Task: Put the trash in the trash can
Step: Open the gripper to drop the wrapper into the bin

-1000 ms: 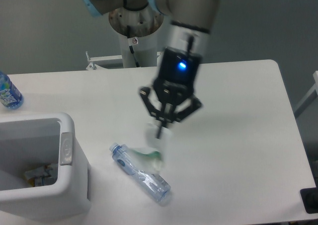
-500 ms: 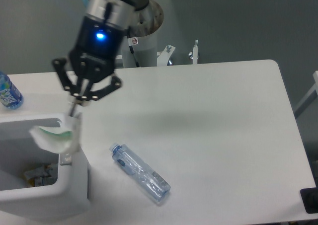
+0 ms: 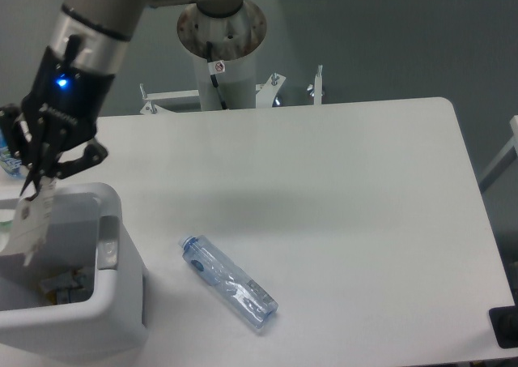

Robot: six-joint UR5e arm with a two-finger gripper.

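Crinkled clear wrapper [image 3: 26, 225], white label

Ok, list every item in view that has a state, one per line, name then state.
tool: shut on the wrapper, above the trash can.
wrapper: hanging from the tool over the bin's opening, not released.
plastic bottle: lying on its side on the table, untouched.
trash can: upright, open-topped, some items already inside.
water bottle: at the left edge, mostly hidden behind the tool.
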